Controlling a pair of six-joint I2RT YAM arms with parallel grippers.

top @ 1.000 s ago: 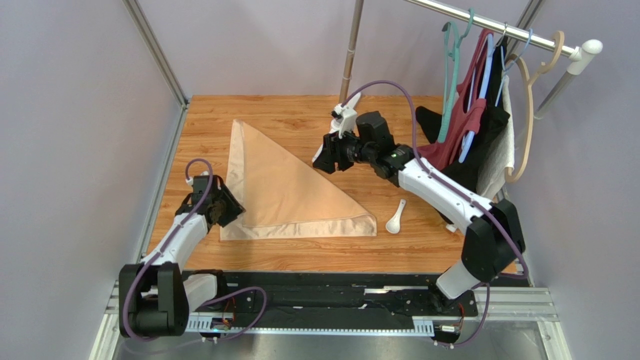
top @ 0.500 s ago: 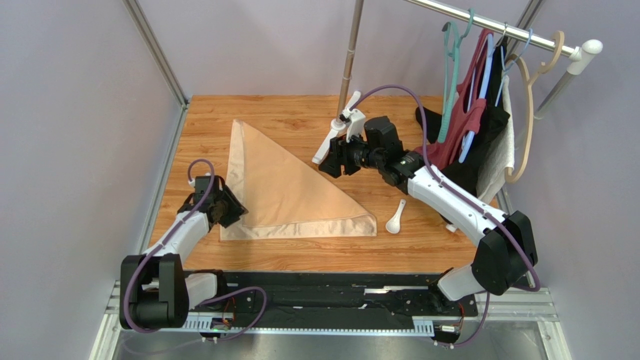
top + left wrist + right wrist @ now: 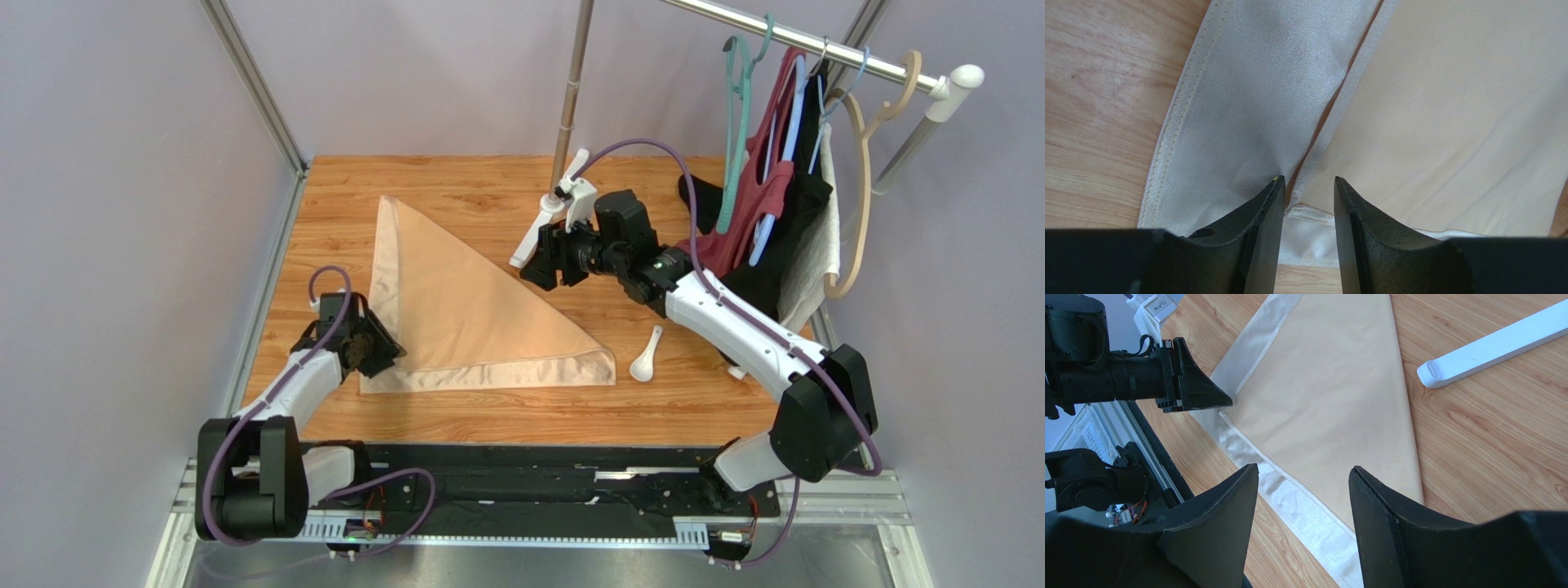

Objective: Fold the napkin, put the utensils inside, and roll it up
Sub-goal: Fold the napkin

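The peach-tan napkin point(image 3: 466, 306) lies folded into a triangle on the wooden table, with a paler under layer showing along its left and near edges. My left gripper point(image 3: 383, 347) is low at the napkin's near-left corner. In the left wrist view its jaws point(image 3: 1308, 179) stand a little apart over the hem of the upper layer point(image 3: 1444, 92), holding nothing. My right gripper point(image 3: 530, 263) is open and empty above the table, just right of the napkin's slanted edge point(image 3: 1333, 386). The white spoon point(image 3: 645, 357) lies beside the napkin's near-right tip, apart from both grippers.
The metal pole's long white foot point(image 3: 1493, 346) lies on the table behind the right gripper. A clothes rail with dark red, black and white garments point(image 3: 785, 208) hangs at the back right. The table's left edge meets a metal frame point(image 3: 264, 306).
The right gripper has drawn back a little to the right, away from the napkin. The left gripper has slid slightly toward the near edge along the napkin's left corner.
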